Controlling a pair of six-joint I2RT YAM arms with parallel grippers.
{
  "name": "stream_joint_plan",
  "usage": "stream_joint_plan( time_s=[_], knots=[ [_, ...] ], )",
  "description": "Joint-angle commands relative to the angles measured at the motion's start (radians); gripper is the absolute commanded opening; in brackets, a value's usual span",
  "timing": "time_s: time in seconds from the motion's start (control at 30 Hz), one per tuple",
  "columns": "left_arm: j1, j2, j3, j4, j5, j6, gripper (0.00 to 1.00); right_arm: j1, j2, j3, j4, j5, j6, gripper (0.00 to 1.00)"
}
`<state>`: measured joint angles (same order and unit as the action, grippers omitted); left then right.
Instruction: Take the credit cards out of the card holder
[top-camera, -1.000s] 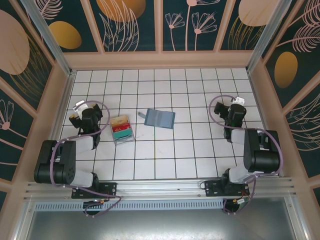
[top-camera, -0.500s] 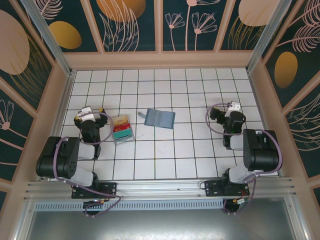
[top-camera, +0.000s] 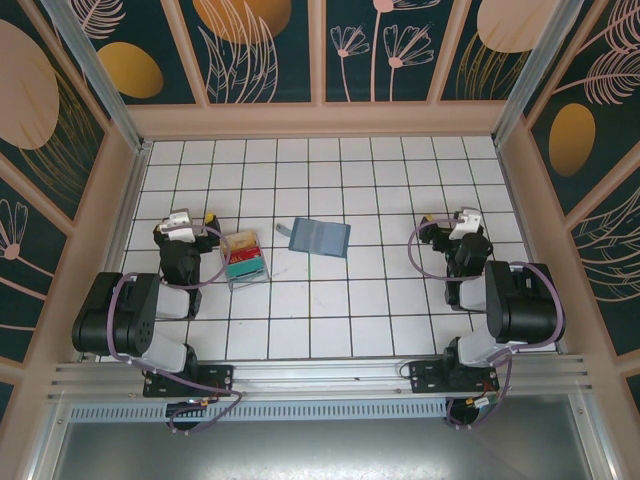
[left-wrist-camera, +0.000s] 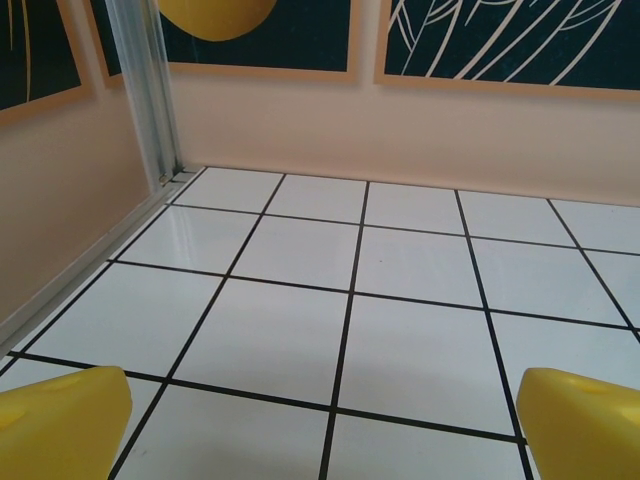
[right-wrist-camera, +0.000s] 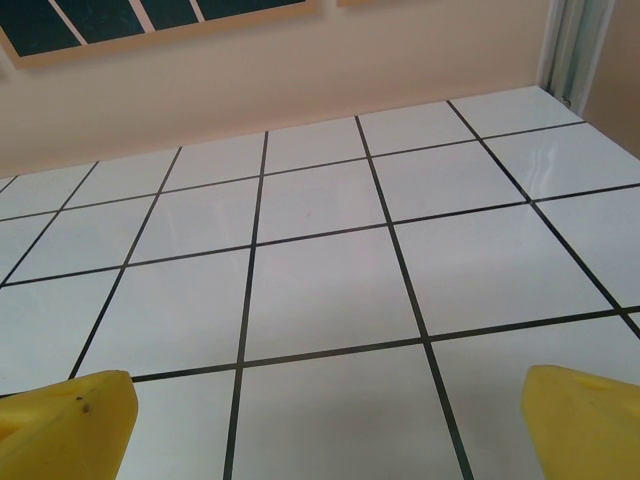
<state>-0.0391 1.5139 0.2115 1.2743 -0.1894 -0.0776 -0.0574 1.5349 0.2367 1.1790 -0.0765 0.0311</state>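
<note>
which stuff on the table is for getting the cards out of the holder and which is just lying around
For the job: teal card holder, flat mid-table; left gripper and right gripper, both open, away from it.
Just lying about: clear plastic tray with coloured contents, left of the holder.

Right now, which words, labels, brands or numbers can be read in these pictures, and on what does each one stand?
None can be read.
The card holder shows no legible print.
The clear tray holds coloured contents; any marks there are too small to tell.
The wall panels carry only plant drawings.
</note>
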Motion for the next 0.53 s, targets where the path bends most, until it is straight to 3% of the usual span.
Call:
stream_joint_plan(
  time_s=[0.0, 0.5],
  knots=[
    [0.007, 0.005, 0.014, 0.020, 0.018, 0.016, 0.99, 0.007, 0.005, 0.001, 0.058, -0.002, -0.016, 0.99],
    [0.007, 0.006, 0.011, 0.023, 0.018, 0.016, 0.99, 0.008, 0.004, 0.002, 0.057, 0.001, -0.017, 0.99]
  ],
)
